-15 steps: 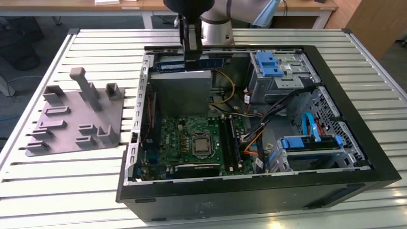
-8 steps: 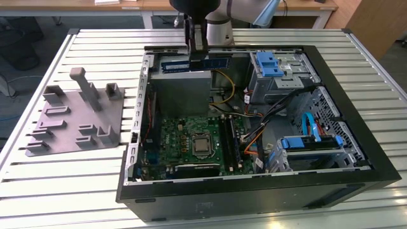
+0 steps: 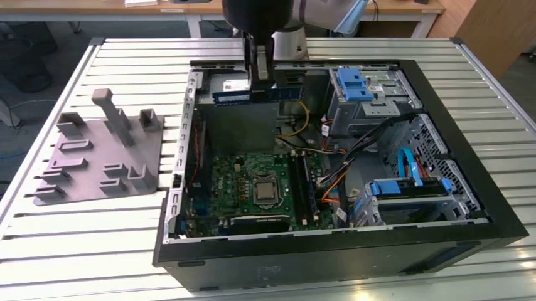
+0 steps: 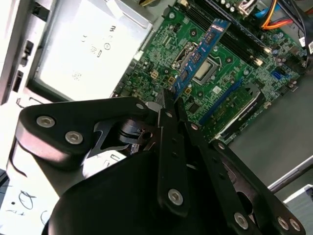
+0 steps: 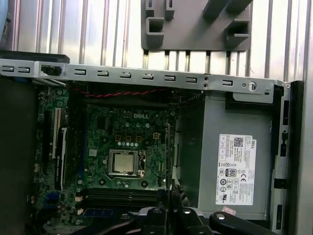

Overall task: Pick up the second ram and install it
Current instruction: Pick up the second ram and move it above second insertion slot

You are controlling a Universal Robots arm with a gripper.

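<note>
Currently the gripper [image 3: 258, 75], its fingers pinching the second ram [image 3: 235, 95], holds that stick level at the upper centre of the exterior view, above the open computer case [image 3: 335, 257] and its green motherboard [image 3: 243, 182], while a white printed label [image 5: 236, 169] marks the grey power supply [image 5: 205, 156].

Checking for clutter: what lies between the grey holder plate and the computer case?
Between holder plate and case, only bare slatted table, in the exterior view.
</note>
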